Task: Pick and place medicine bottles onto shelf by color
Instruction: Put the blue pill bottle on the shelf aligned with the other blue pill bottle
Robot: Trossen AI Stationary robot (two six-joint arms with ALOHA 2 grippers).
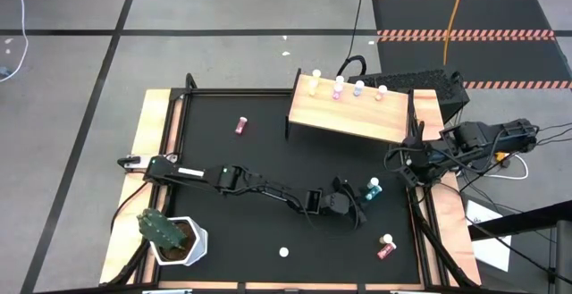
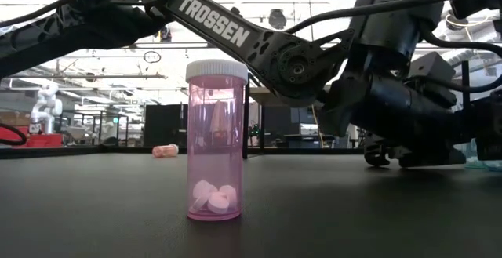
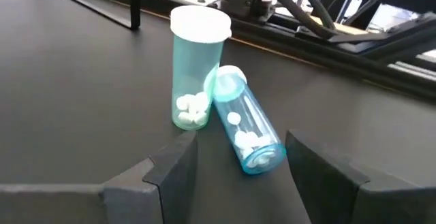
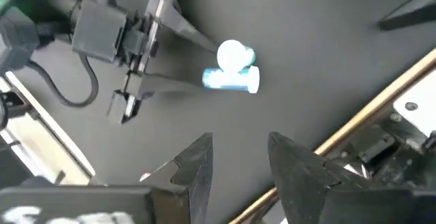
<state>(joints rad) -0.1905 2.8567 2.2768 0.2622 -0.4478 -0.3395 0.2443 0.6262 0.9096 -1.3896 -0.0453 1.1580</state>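
Black tabletop (image 1: 268, 133) framed in pale wood fills the centre of the high view, with the shelf (image 1: 353, 115) at upper right already carrying four bottles in a row along its far edge. At centre right, the left gripper (image 1: 356, 202) reaches toward two teal bottles: one upright teal bottle (image 3: 197, 67) and, leaning against it, a tipped teal bottle (image 3: 246, 125). The left wrist view shows the fingers (image 3: 170, 166) spread, with the tipped bottle just ahead of the gap and nothing grasped. The right gripper (image 4: 238, 159) hovers above the same pair at the table's right edge, its jaws parted and empty.

Other bottles wait: a pink bottle (image 1: 240, 126) lying at upper left of the table, a red bottle (image 1: 385, 247) at lower right, and another pink bottle (image 2: 215, 140) standing close to the low camera. A cactus (image 1: 165, 231) sits at lower left.

The step in hand appears to be the approach to a teal bottle. The next move likely calls for closing on one bottle without toppling its neighbour.
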